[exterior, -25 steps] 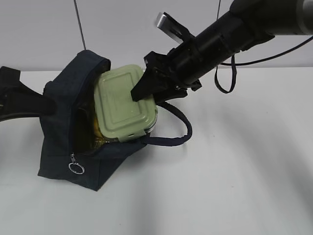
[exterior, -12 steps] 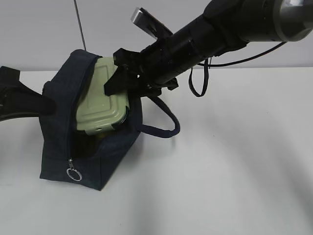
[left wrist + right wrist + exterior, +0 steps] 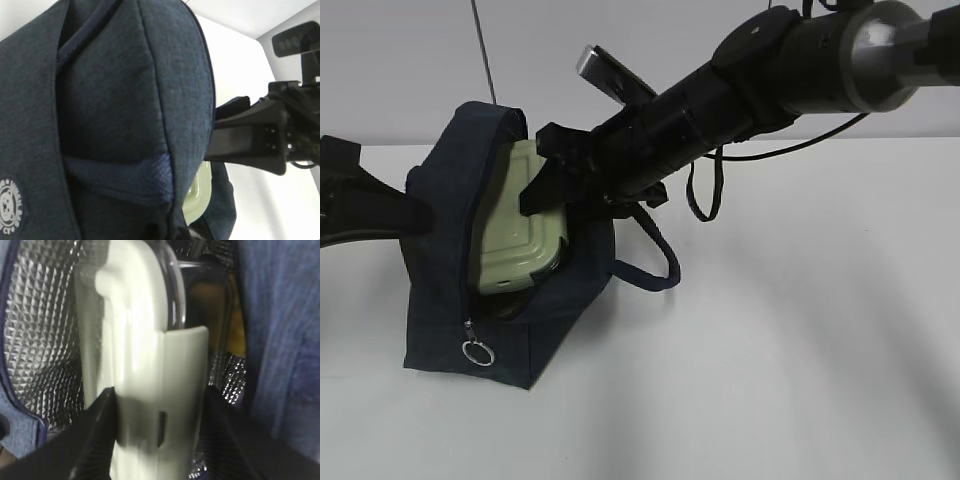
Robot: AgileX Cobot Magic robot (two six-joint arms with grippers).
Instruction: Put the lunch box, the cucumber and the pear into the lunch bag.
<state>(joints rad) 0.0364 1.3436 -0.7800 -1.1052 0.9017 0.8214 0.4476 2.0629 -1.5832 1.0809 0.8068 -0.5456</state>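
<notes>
The navy lunch bag (image 3: 440, 290) stands on the white table with its mouth open toward the right. The lunch box (image 3: 515, 240), with its sage-green lid, is tipped on edge and partly inside that mouth. My right gripper (image 3: 545, 190) grips the box; in the right wrist view its fingers (image 3: 159, 395) clamp the lid (image 3: 135, 340) against the silver lining (image 3: 40, 340). A yellow-brown patch (image 3: 227, 335) shows through the glass, perhaps the pear. The cucumber is hidden. My left gripper (image 3: 408, 215) pinches the lunch bag's left side; fabric (image 3: 125, 100) fills its view.
A silver ring pull (image 3: 477, 352) hangs at the bag's front lower corner. The padded loop handle (image 3: 658, 262) hangs in the air right of the bag, under my right arm (image 3: 740, 85). White table (image 3: 800, 330) stretches to the right and front.
My right gripper has moved left and down, carrying the lunch box from above the bag's mouth deeper inside. The bag's walls have drawn up around the box. The left arm has stayed put.
</notes>
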